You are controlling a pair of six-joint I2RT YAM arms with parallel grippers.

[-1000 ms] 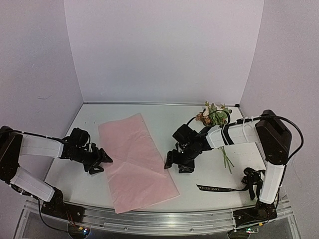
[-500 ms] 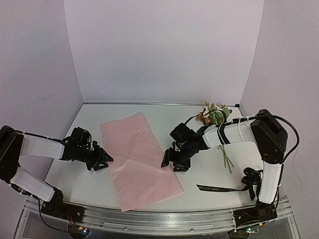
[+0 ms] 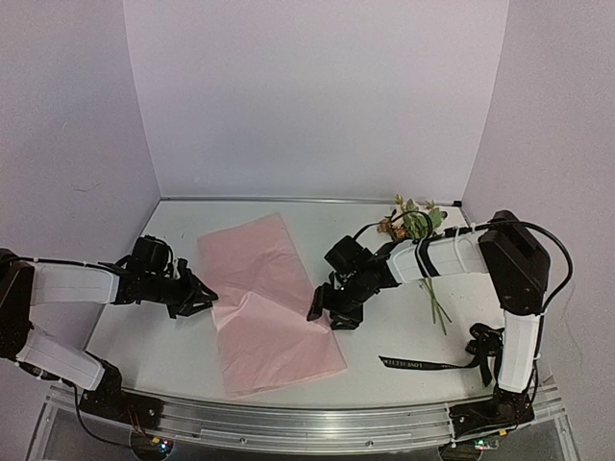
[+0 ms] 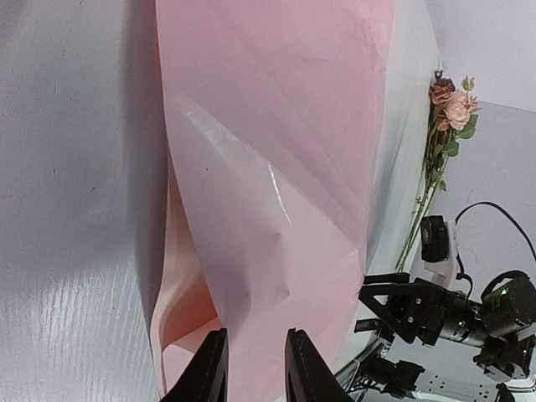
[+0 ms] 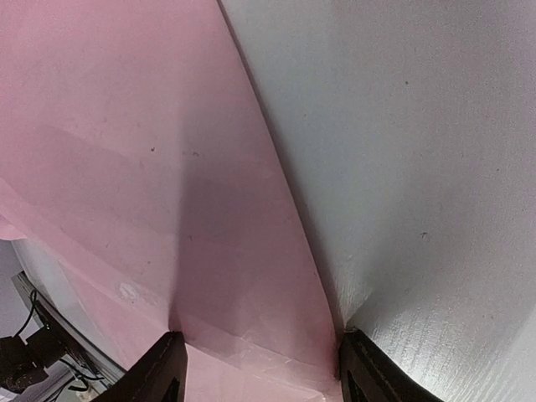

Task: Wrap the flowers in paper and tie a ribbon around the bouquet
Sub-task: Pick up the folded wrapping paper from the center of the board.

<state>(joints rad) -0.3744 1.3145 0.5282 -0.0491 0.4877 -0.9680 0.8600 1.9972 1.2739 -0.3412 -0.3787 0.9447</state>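
Observation:
The pale-pink paper (image 3: pixel 264 288) lies in the middle of the table. Its left edge is buckled up where my left gripper (image 3: pixel 200 300) meets it. In the left wrist view the left gripper (image 4: pixel 255 368) has its jaws drawn close together on a raised fold of the paper (image 4: pixel 276 167). My right gripper (image 3: pixel 325 315) stands at the paper's right edge. It is open (image 5: pixel 260 368), fingers wide and low, straddling that edge of the paper (image 5: pixel 126 167). The flowers (image 3: pixel 413 223) lie at the back right, stems pointing forward. The black ribbon (image 3: pixel 423 365) lies at the front right.
The ribbon ends in a dark tangle (image 3: pixel 487 341) beside the right arm's base. The metal front rail (image 3: pixel 288 423) bounds the near edge, and pale walls close the back and sides. The right arm (image 4: pixel 435 310) shows beyond the paper in the left wrist view.
The left jaws have closed in on the paper's left edge, which has risen and buckled. The sheet has slid and turned slightly to the right. My right gripper has crept left to the paper's edge.

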